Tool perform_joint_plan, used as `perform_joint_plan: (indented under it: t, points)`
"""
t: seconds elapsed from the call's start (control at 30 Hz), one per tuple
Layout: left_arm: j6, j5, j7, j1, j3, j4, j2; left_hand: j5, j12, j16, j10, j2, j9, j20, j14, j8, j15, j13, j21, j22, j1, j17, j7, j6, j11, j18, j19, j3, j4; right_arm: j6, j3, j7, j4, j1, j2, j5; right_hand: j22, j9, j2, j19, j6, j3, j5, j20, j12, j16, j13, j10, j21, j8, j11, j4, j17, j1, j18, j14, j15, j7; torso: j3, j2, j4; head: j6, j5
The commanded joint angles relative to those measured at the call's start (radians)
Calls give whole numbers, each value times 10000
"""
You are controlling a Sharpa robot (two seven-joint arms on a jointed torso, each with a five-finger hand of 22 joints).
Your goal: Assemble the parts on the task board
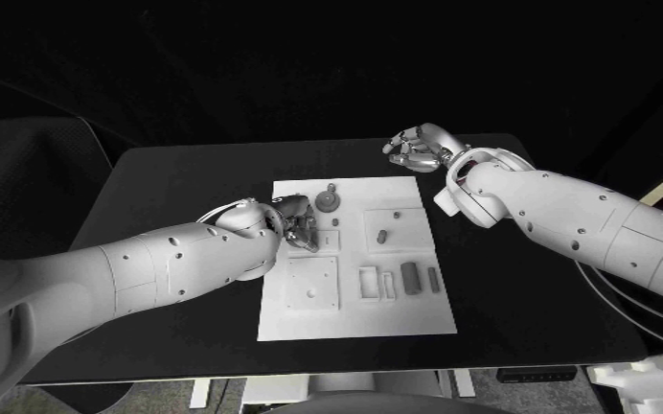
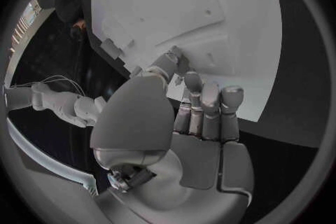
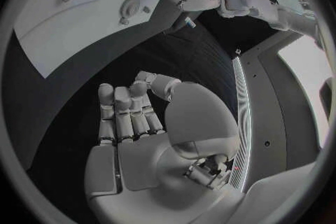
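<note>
Left hand (image 1: 293, 219) sits over the left-centre of the board (image 1: 415, 313), fingers bent down onto a small raised square block (image 1: 329, 239). In the left wrist view the fingertips (image 2: 173, 59) touch the board surface near a block edge; whether anything is pinched cannot be told.

On the board, from left: a square plate (image 1: 312, 284) near the front, a round part (image 1: 328, 200) toward the far edge, an open frame (image 1: 371, 282), a peg (image 1: 381, 236) standing on a flat raised plate, and two dark bars (image 1: 412, 278) toward the right.

Right hand (image 1: 419, 149) hangs off the board, beyond its far right corner, fingers curled in, holding nothing.

Risk, as judged: the left fingers pressing at a slant could slide the unclamped board or tip a part, since the right hand steadies nothing.
</note>
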Motion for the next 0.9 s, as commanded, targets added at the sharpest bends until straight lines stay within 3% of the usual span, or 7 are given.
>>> perform_joint_plan:
  t: [0.03, 0.4, 0.9]
  points:
    - [-191, -36, 187, -13, -5, 20, 5, 39, -55, 66, -32, -57, 22, -50, -46, 12, 6, -12, 86, -17, 54, -11, -3, -101, -24, 528, 35, -16, -45, 129, 6, 31, 20, 2, -3, -35, -11, 11, -45, 55, 9, 79, -10, 7, 52, 63, -14, 47, 575, 65, -2, 6, -15, -88, 49, 85, 14, 62, 3, 3, -4, 3, -7]
    - [-539, -35, 252, -13, -2, 41, -41, 40, -46, 77, -17, -60, 20, -53, -35, 20, 3, -9, 89, -18, 86, -15, -15, -129, -27, 532, 46, -5, -72, 162, 6, 19, 28, 2, -20, -35, -11, 12, -49, 56, 14, 85, -10, 7, 53, 64, -16, 47, 577, 66, -3, 6, -16, -94, 50, 85, 14, 63, 3, 1, -2, 23, 6]
    - [-551, -11, 283, -14, 0, 45, -51, 36, -29, 120, 28, -119, -61, -50, 1, -49, -5, -18, 93, -33, 128, -59, -131, -608, -23, 530, 97, 14, -159, 226, 5, 1, 38, 2, -22, -35, -11, 13, -53, 56, 19, 92, -10, 7, 55, 65, -17, 48, 579, 68, -4, 7, -16, -100, 50, 85, 14, 64, 3, -1, 1, 16, -1]
